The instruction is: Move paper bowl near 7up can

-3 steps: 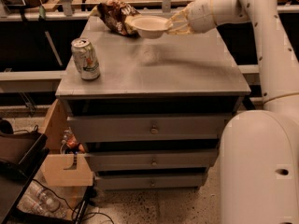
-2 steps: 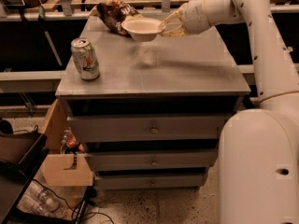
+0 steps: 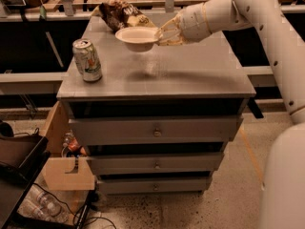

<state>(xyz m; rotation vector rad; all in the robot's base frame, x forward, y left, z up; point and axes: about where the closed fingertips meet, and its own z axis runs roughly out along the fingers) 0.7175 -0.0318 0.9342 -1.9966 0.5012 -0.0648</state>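
Note:
The off-white paper bowl (image 3: pixel 137 36) hangs in the air above the back middle of the grey cabinet top (image 3: pixel 190 73), held by its right rim. My gripper (image 3: pixel 162 33) is shut on that rim, with the white arm reaching in from the right. The 7up can (image 3: pixel 87 60) stands upright near the front left corner of the top, well left of and in front of the bowl. The bowl's shadow falls on the top below it.
A brown and yellow snack bag (image 3: pixel 121 14) lies at the back left of the top, just behind the bowl. The cabinet has three drawers (image 3: pixel 155 130) below. A cardboard box (image 3: pixel 64 171) and a dark bin (image 3: pixel 19 151) stand on the floor at the left.
My gripper has carried the bowl leftward across the top, toward the can. The can and the bag have not moved.

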